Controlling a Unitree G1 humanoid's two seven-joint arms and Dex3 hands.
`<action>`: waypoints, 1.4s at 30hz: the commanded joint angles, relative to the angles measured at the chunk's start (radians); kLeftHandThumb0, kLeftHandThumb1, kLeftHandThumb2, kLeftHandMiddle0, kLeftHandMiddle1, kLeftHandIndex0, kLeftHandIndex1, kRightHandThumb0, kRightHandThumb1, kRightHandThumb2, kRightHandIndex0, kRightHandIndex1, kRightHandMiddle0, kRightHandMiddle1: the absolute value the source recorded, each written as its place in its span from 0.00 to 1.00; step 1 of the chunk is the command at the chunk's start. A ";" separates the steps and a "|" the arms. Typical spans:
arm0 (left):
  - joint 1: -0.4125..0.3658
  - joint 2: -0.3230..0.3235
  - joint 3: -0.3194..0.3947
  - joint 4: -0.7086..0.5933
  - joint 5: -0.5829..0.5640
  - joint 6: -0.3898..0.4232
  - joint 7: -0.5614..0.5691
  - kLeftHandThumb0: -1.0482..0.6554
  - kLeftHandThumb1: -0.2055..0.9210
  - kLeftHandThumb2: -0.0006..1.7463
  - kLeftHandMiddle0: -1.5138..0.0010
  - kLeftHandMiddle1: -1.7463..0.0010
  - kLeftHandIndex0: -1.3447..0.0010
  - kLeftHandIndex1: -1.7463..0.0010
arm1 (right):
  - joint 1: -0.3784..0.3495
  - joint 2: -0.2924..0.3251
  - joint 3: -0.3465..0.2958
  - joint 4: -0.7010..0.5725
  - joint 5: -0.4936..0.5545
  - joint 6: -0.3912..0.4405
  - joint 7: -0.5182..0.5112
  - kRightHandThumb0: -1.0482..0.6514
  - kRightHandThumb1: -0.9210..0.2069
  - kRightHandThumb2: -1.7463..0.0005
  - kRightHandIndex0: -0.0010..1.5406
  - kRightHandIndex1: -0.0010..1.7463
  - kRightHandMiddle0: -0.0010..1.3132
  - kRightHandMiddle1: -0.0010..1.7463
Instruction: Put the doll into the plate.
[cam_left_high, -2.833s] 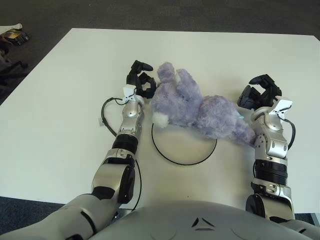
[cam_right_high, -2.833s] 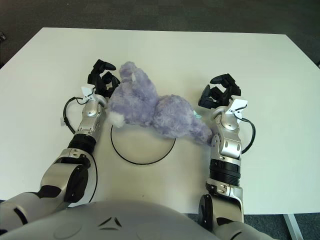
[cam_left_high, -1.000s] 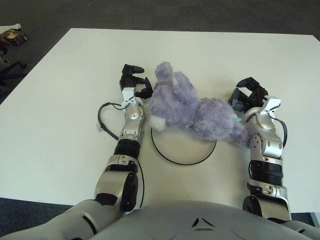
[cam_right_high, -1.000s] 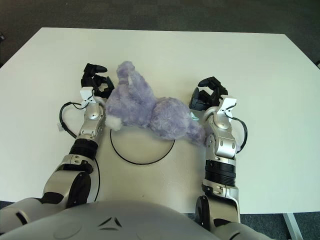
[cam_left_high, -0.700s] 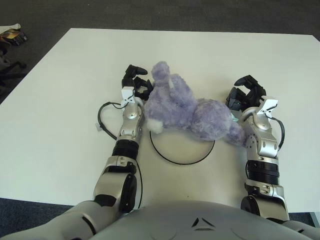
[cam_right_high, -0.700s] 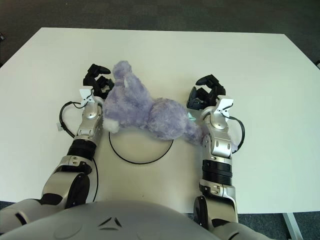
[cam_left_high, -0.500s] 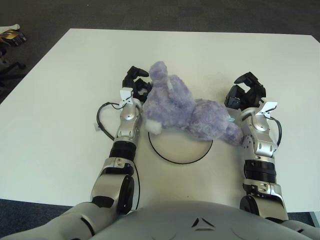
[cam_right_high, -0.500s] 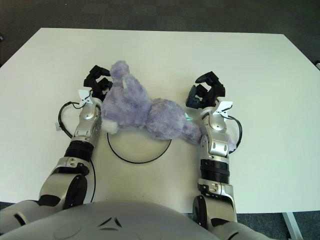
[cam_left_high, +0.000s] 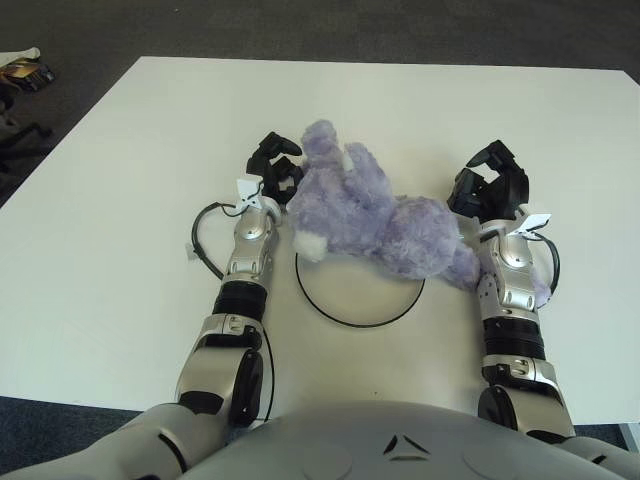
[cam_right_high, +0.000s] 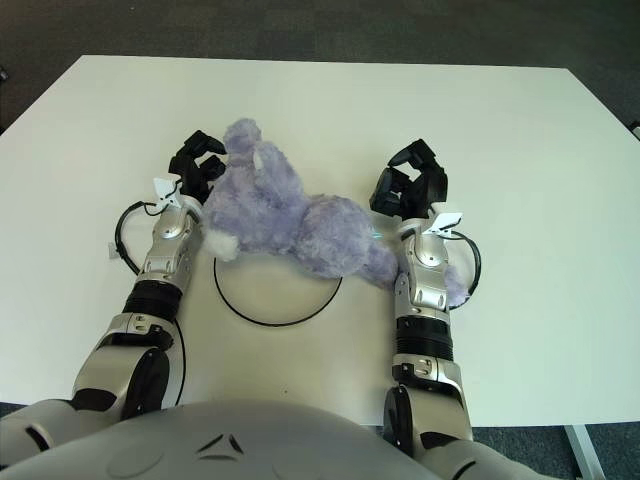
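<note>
A fluffy purple doll lies across the far rim of a round white plate with a black rim, its head to the right. My left hand is curled against the doll's lower body. My right hand is curled by the doll's head, and one purple limb shows past my right forearm. The doll is held between the two hands. Its underside and the plate's far rim are hidden.
The white table stretches wide on all sides of the plate. A black cable loop hangs off my left wrist. Dark floor lies beyond the table's far edge, with clutter at the far left.
Both hands and the doll have shifted a little to the left. My right hand has closed in on the doll's head and its forearm now lies over a purple limb.
</note>
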 joint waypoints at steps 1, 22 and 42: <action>-0.011 0.009 0.002 0.032 -0.003 0.001 -0.011 0.61 0.27 0.90 0.56 0.00 0.52 0.00 | 0.024 0.001 0.003 0.045 0.002 -0.017 0.010 0.31 0.62 0.18 0.84 1.00 0.53 1.00; -0.102 0.051 0.014 0.163 0.022 -0.031 0.016 0.61 0.17 0.97 0.41 0.00 0.54 0.03 | 0.039 0.015 -0.025 0.013 0.047 0.106 -0.028 0.31 0.60 0.19 0.83 1.00 0.52 1.00; -0.121 0.052 0.042 0.274 0.043 -0.109 0.123 0.61 0.35 0.85 0.61 0.00 0.57 0.00 | 0.032 0.019 -0.058 -0.013 0.063 0.214 -0.082 0.31 0.63 0.17 0.84 1.00 0.54 1.00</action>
